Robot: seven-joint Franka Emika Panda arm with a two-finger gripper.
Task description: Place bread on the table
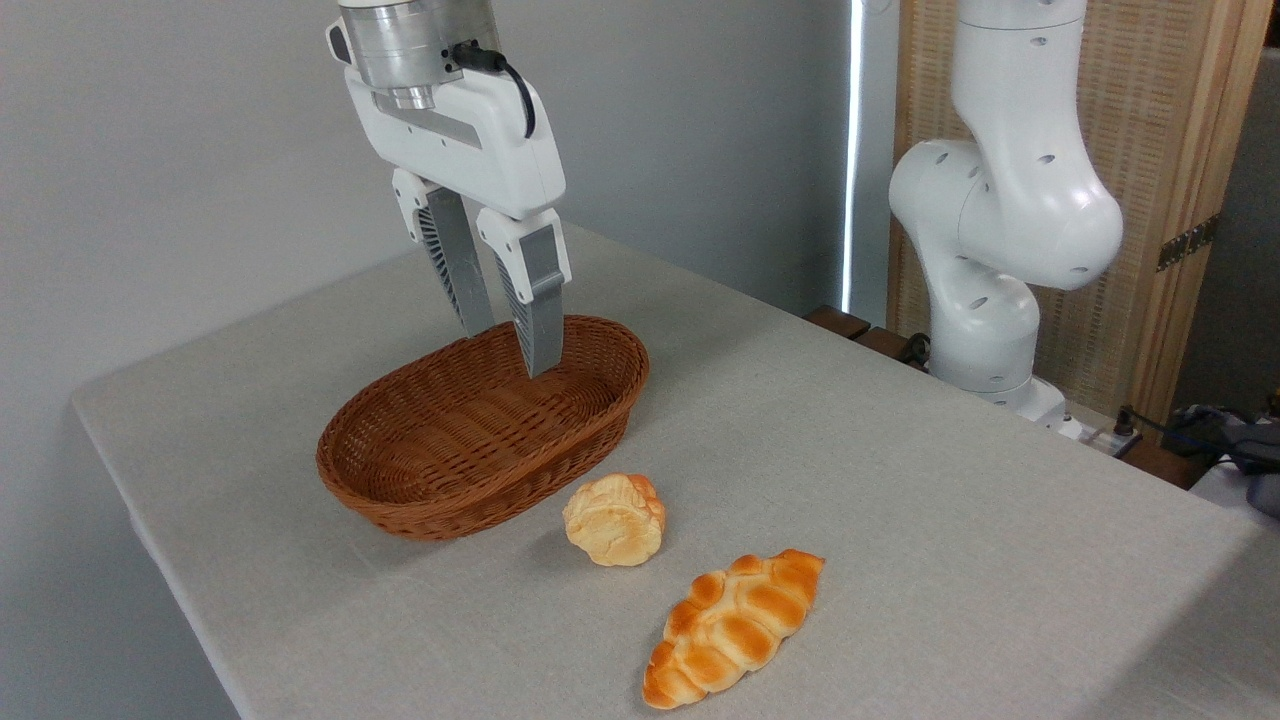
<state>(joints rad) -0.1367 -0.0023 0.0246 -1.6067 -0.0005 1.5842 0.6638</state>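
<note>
The bread (pixel 614 519), a small round pale-golden bun with a scalloped edge, lies on the light grey-beige table (pixel 900 480) just in front of the wicker basket. My gripper (pixel 510 345) hangs above the far end of the basket, well up and behind the bun. Its two grey fingers stand apart with nothing between them, so it is open.
A brown oval wicker basket (pixel 480 430) with nothing inside sits left of centre. An orange-brown braided loaf (pixel 733 627) lies near the front edge. The arm's white base (pixel 990 300) rises at the table's far right side, before a wooden screen.
</note>
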